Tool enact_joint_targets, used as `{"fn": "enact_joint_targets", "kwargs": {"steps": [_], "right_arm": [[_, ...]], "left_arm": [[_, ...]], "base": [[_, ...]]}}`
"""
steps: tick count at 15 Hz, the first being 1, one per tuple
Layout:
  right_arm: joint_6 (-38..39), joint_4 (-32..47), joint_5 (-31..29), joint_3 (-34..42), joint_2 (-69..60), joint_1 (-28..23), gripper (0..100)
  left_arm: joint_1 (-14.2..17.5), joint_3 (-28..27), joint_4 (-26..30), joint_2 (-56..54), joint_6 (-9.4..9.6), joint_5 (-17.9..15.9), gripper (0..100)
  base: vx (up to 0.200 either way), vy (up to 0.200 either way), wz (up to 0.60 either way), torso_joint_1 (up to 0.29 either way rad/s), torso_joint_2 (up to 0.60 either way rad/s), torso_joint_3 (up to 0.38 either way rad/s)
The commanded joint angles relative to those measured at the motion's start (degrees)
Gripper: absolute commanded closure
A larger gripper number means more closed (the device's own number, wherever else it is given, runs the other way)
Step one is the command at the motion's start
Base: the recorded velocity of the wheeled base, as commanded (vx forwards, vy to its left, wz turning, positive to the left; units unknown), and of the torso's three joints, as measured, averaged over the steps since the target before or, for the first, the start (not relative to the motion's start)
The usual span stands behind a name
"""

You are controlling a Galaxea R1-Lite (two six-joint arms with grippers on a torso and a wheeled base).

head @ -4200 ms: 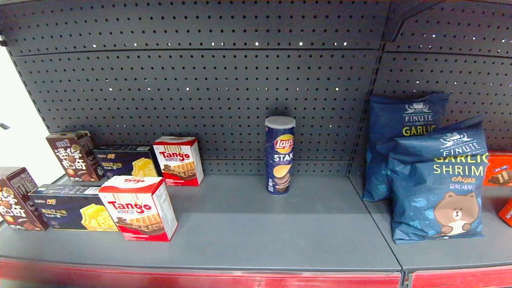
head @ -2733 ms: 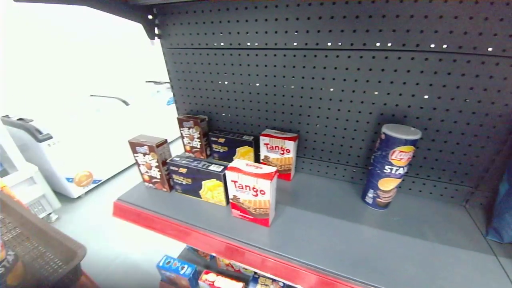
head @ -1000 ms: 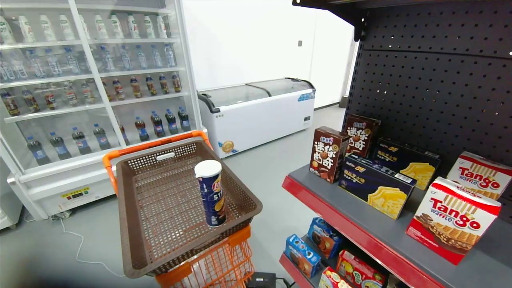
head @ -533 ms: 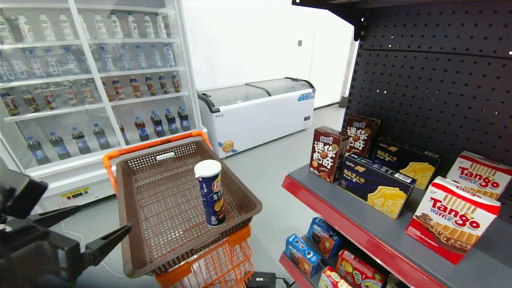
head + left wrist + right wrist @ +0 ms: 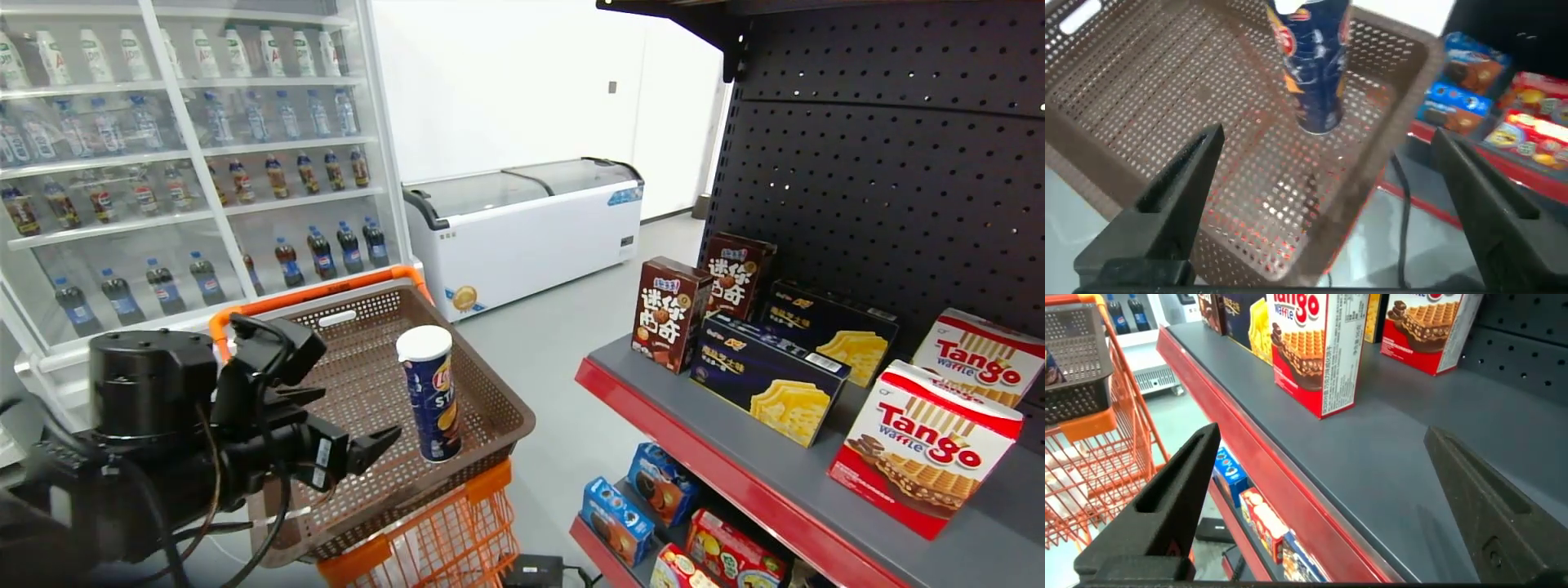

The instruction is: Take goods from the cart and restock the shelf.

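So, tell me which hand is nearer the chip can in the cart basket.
Left. The left hand hangs open over the basket, just short of the chip can; the right hand is at the shelf, well away.

Glass-door drinks fridge (image 5: 382,147) w/ bottles (image 5: 318,249), white chest freezer (image 5: 531,237), grey floor (image 5: 547,351), white wall (image 5: 506,82)

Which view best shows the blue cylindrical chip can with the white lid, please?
The head view: the blue chip can stands whole in the brown perforated basket. The left wrist view crops its top; the right wrist view catches at most a sliver.
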Motion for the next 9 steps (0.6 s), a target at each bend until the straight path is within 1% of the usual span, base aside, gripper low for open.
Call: {"fn": "enact_joint_targets", "kwargs": {"steps": [1, 2, 4, 5, 6, 7, 8, 9], "right_arm": [[0.0, 0.0, 0.0, 0.0, 0.1, 0.0, 0], [0.0, 0.0, 0.0, 0.0, 0.1, 0.0, 0], [0.0, 0.0, 0.0, 0.0, 0.1, 0.0, 0], [0.0, 0.0, 0.0, 0.0, 0.1, 0.0, 0], [0.0, 0.0, 0.0, 0.0, 0.1, 0.0, 0], [0.0, 0.0, 0.0, 0.0, 0.1, 0.0, 0], [0.0, 0.0, 0.0, 0.0, 0.1, 0.0, 0], [0.0, 0.0, 0.0, 0.0, 0.1, 0.0, 0]], "left_arm": [[-0.5, -4.4, -2.2, 10.2, -0.23, 2.1, 0], [-0.6, -4.8, -5.2, 12.7, -0.23, 2.1, 0], [-1.1, -5.2, -13.0, 18.3, -0.14, 2.2, 0], [-2.1, -5.4, -15.0, 19.9, -0.14, 2.9, 0], [-3.5, -5.4, -17.9, 22.4, -0.14, 5.0, 0], [-4.1, -5.9, -20.2, 24.7, -0.05, 7.0, 0], [-4.4, -6.2, -21.6, 25.9, -0.05, 8.0, 0], [-4.7, -7.5, -25.1, 28.9, -0.05, 10.7, 0]], "base": [[0.0, 0.0, 0.0, 0.0, 0.0, 0.0], [0.0, 0.0, 0.0, 0.0, 0.0, 0.0], [0.0, 0.0, 0.0, 0.0, 0.0, 0.0], [0.0, 0.0, 0.0, 0.0, 0.0, 0.0], [0.0, 0.0, 0.0, 0.0, 0.0, 0.0], [0.0, 0.0, 0.0, 0.0, 0.0, 0.0], [0.0, 0.0, 0.0, 0.0, 0.0, 0.0], [0.0, 0.0, 0.0, 0.0, 0.0, 0.0]]}}
